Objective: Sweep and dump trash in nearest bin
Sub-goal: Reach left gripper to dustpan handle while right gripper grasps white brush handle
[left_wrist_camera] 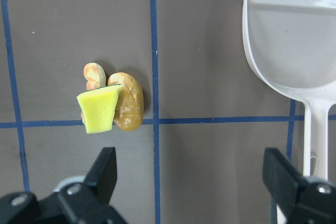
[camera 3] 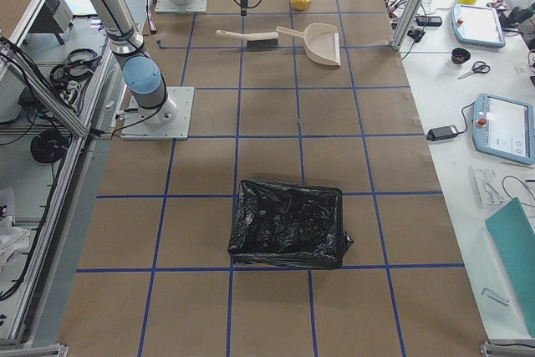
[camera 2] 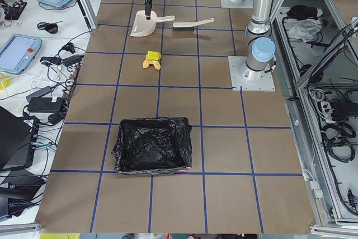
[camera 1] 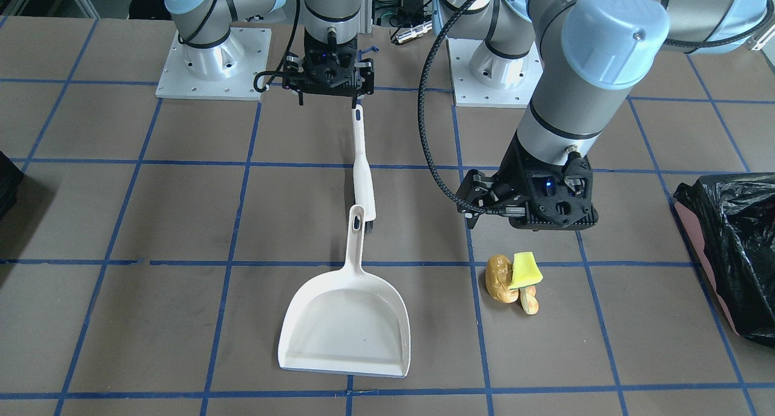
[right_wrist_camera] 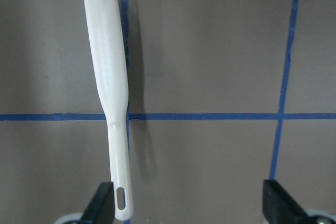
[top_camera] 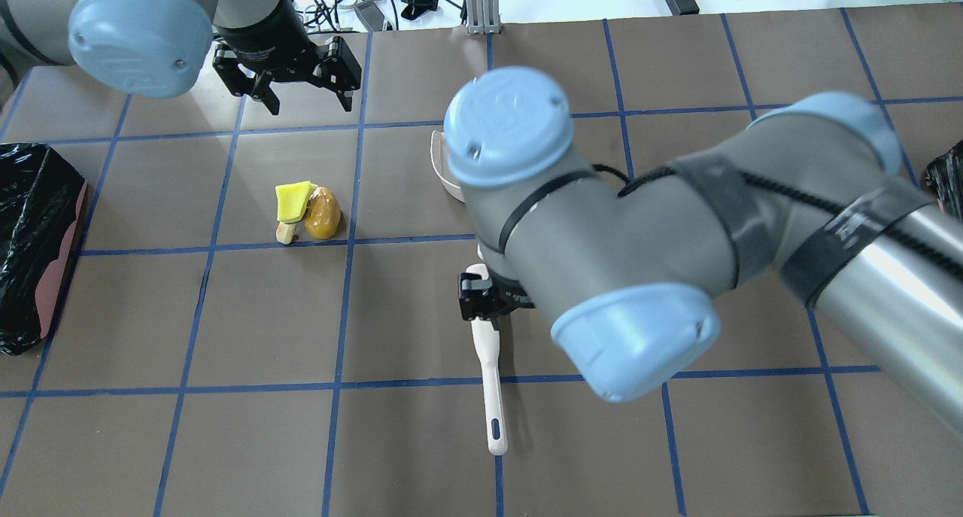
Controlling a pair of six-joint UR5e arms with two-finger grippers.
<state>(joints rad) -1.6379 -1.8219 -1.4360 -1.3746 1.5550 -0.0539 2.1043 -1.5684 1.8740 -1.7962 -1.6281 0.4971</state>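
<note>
The trash is a brown lump, a yellow-green wedge and a tan peanut-shaped piece clustered on the table; it also shows in the left wrist view. My left gripper hovers open and empty just behind the trash, on the robot's side, its fingers spread wide. The white dustpan lies flat beside the trash. The white brush lies behind the dustpan, its handle toward the robot. My right gripper is open above the handle end. The bin, pinkish with a black bag, stands at the table's left end.
A second black-bagged bin stands at the table's right end and shows at the overhead view's right edge. The arm bases are bolted to the table behind the brush. Blue tape lines grid the brown table.
</note>
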